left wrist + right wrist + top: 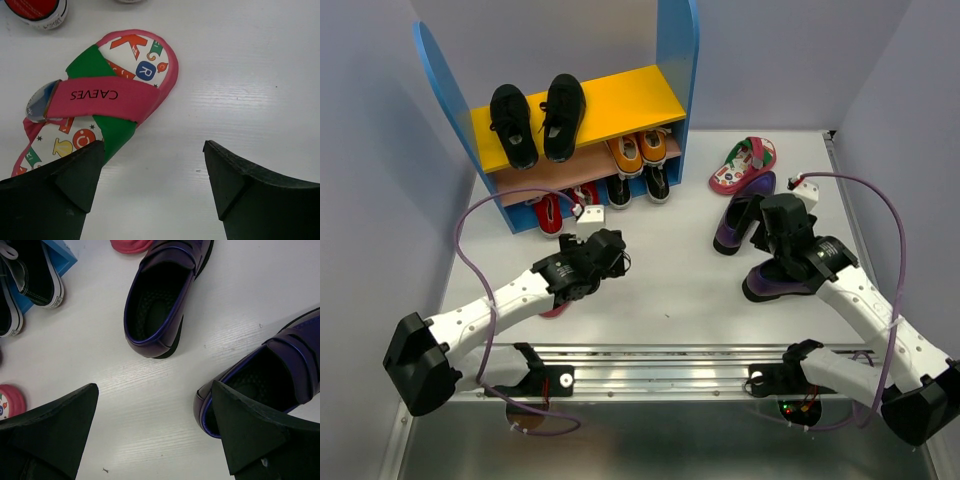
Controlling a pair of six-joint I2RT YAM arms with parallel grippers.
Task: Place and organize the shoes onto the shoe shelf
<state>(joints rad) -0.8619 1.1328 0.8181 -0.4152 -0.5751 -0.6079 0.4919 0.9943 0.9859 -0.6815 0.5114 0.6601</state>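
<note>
— Where's the left pincer (152, 147)?
— Spread wide and empty over the white surface (240, 75). A pink flip-flop (107, 92) lies just ahead of it.
— And the right pincer (154, 387)?
— Wide too, gripping nothing. The purple loafers (160, 305) lie on the surface, one ahead, one by a finger.
— The shoe shelf (620, 100)?
— Black sneakers (535, 120) on its yellow top board, orange shoes (640, 152) on the lower one. The second flip-flop (743, 165) lies to its right.
</note>
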